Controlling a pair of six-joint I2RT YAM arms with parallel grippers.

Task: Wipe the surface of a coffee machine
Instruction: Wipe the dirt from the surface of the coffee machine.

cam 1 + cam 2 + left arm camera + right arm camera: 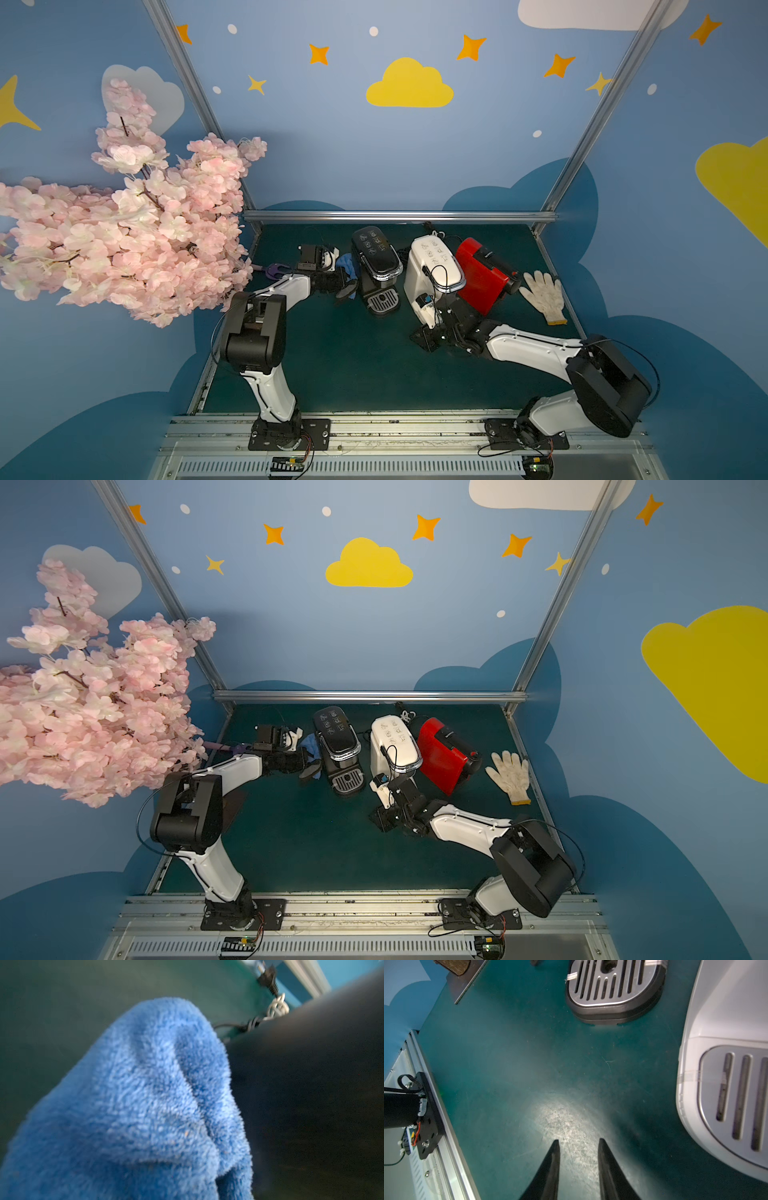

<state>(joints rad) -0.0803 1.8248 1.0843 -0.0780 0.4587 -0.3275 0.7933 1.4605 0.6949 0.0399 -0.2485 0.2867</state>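
Since the left gripper [347, 281] pinches the blue cloth [145, 1105] beside the black coffee machine [376, 257], it should press flat, stroking slowly; the right gripper [578, 1147] stands spread, empty.

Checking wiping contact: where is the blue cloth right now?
In both top views the blue cloth is held by the left gripper against the black coffee machine.

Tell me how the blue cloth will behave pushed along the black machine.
Probably floppy: the blue cloth lies in deep folds. Its fluffy pile looks light and may bunch against the black coffee machine.
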